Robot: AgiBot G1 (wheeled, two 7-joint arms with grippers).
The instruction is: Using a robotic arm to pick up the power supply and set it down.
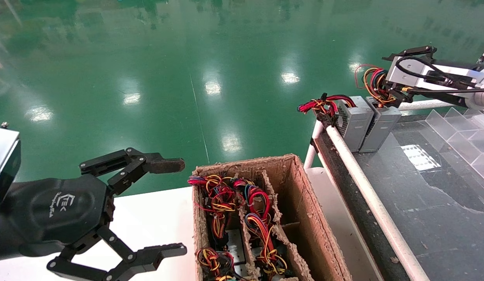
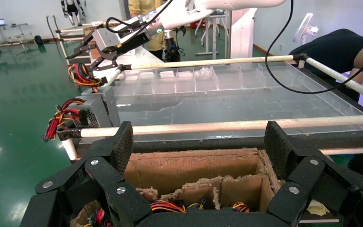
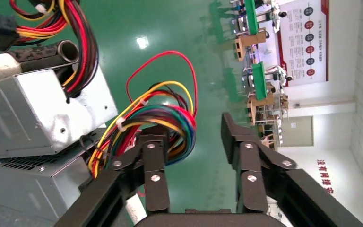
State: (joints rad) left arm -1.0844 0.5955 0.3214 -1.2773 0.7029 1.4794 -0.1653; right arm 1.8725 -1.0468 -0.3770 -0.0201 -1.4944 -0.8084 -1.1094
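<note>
The power supply (image 1: 382,124) is a small grey box standing on the far end of the black table, its looped wire bundle (image 1: 372,82) of red, yellow and blue wires rising from its top. My right gripper (image 1: 383,80) hovers just above it, open, fingers spread around the bundle. In the right wrist view the wire bundle (image 3: 170,120) curls over one fingertip (image 3: 157,137) and the power supply (image 3: 33,189) lies beside it. The white robotic arm (image 2: 208,10) shows in the left wrist view. My left gripper (image 1: 183,207) is open and empty left of the cardboard box.
A second grey box (image 1: 353,123) with red-and-black wires stands against the power supply. A worn cardboard box (image 1: 300,195) with dividers holds several wired units. A white rail (image 1: 366,191) edges the black table (image 1: 440,218); clear plastic dividers (image 1: 464,128) sit at its right.
</note>
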